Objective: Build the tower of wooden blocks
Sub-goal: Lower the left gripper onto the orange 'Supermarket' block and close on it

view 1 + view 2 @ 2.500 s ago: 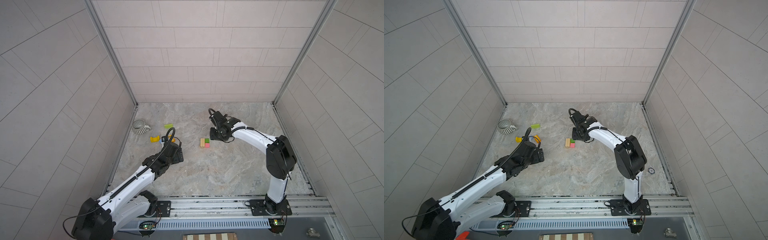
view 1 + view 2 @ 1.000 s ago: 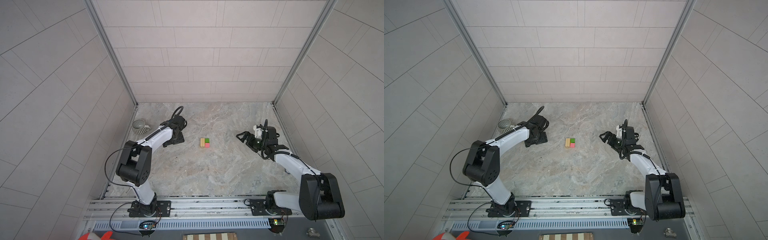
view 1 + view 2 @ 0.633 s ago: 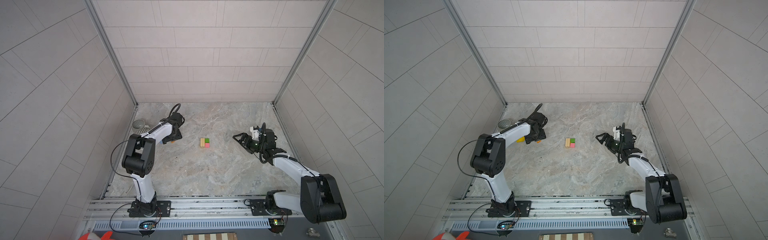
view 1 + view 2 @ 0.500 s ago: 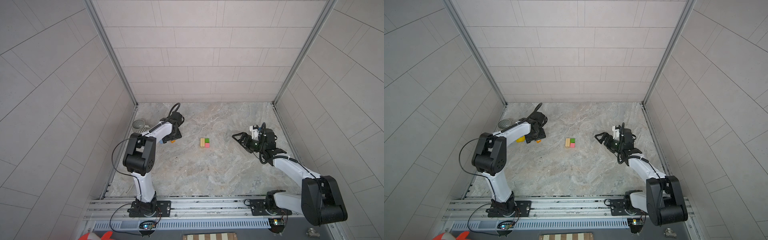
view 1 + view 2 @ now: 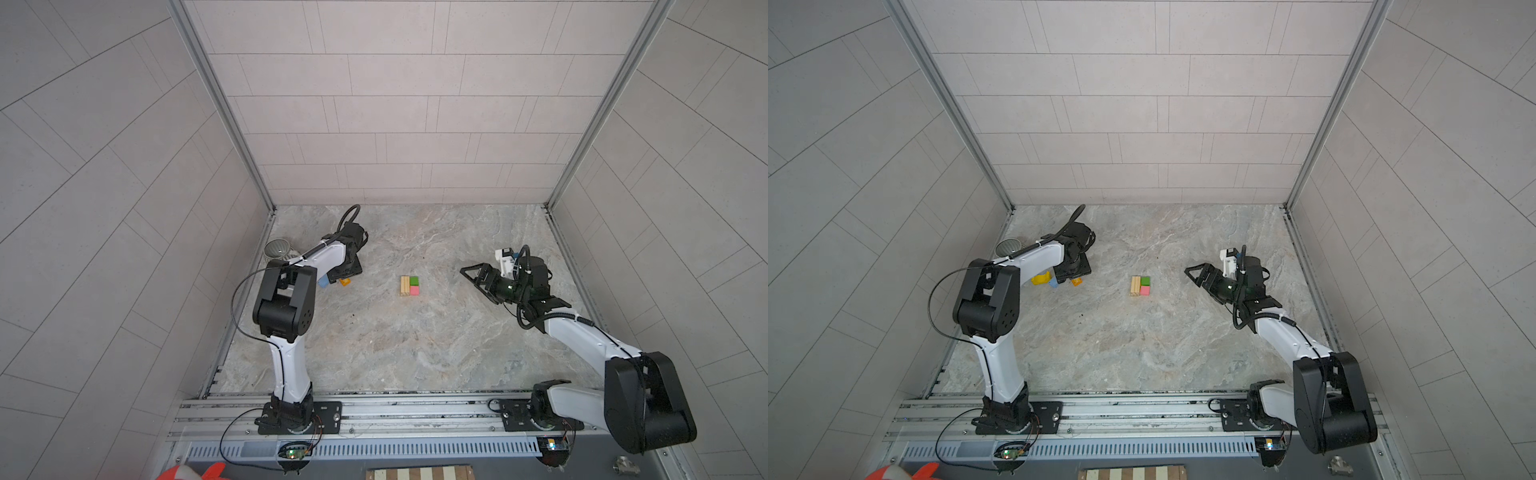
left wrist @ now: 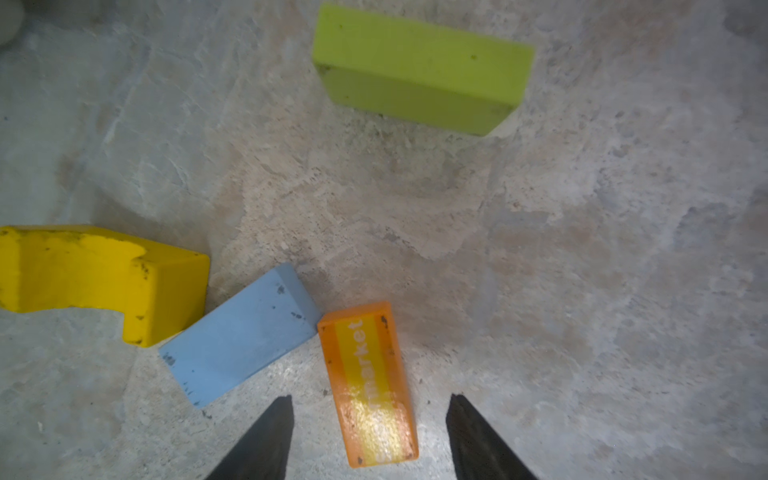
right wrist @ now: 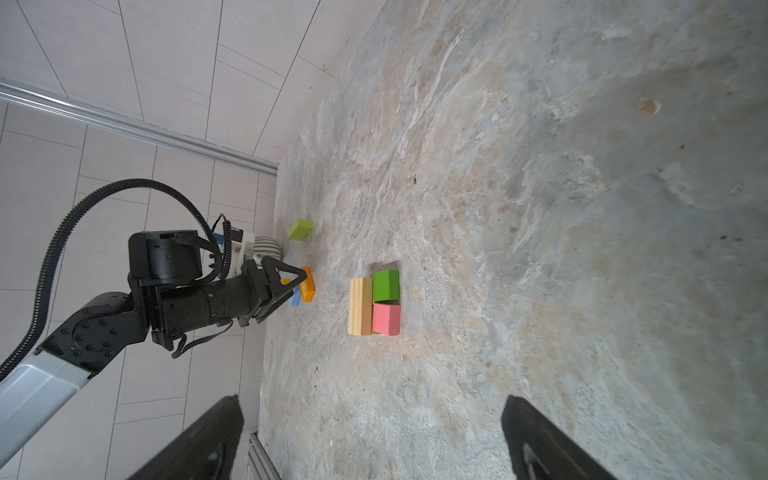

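Wood block tower [image 5: 409, 286] is a low cluster near the middle of the tabletop [image 5: 374, 345]: a tan block [image 5: 404, 286] with a green cube [image 5: 414, 281] and a pink cube [image 5: 414, 290] against its side. Toward the left edge, the left jaws stand open astride an orange block [image 6: 368, 384], not touching it, beside a blue block [image 6: 241, 336] and a yellow arch [image 6: 95, 274]. The right jaws hang wide open, empty, toward the right edge

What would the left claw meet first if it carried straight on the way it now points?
The orange block, which lies between the fingertips of the left claw with a gap on each side; under it is the table. How high the tips stand above the block is unclear.
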Robot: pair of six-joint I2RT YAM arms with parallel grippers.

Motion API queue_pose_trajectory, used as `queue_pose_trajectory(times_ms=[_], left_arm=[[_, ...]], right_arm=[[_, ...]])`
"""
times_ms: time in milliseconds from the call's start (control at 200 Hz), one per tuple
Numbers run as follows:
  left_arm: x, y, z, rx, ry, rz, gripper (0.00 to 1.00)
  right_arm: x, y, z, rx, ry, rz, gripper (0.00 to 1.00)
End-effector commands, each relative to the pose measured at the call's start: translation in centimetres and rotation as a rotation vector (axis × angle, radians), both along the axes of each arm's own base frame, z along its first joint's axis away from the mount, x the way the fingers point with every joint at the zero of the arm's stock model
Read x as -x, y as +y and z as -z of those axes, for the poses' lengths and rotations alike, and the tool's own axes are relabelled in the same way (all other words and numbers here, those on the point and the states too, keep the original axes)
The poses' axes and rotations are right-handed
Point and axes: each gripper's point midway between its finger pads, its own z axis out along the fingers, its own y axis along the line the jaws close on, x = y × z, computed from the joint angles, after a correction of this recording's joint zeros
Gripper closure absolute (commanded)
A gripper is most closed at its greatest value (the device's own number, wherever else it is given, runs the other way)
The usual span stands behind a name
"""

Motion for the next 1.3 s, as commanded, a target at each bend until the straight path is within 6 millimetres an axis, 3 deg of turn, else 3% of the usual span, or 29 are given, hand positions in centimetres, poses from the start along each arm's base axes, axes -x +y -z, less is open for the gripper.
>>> queue_pose_trajectory(times_ms=[0, 245, 480, 701, 956, 1111, 1296], left_arm=[[-0.5, 0.4, 0.0, -0.002, -0.013, -0.009, 0.38], [-0.7, 0.3, 1.4, 0.021, -0.003, -0.016, 0.47], [-0.5, 0.4, 2.0, 0.03, 0.0, -0.023, 0.49], [-0.4, 0.4, 2.3, 0.042, -0.001, -0.022, 0.65], [-0.2, 0.3, 1.9, 0.049, -0.003, -0.015, 0.73], [-0.2, -1.0, 0.9, 0.095, -0.022, 0.007, 0.74], [0.3, -3.9, -1.3, 0.113, -0.042, 0.081, 0.74]], right_arm=[[0.2, 0.4, -0.1, -0.02, 0.002, -0.007, 0.01], [0.3, 0.5, 0.1, -0.016, 0.01, -0.016, 0.01], [0.3, 0.6, 0.4, -0.015, 0.017, -0.019, 0.01], [0.3, 0.7, 0.6, -0.009, 0.02, -0.02, 0.01], [0.3, 0.7, 0.5, 0.0, 0.022, -0.029, 0.01], [0.4, 0.7, 0.4, 0.03, 0.024, -0.046, 0.01], [0.4, 0.6, 1.0, 0.062, 0.041, -0.053, 0.01]])
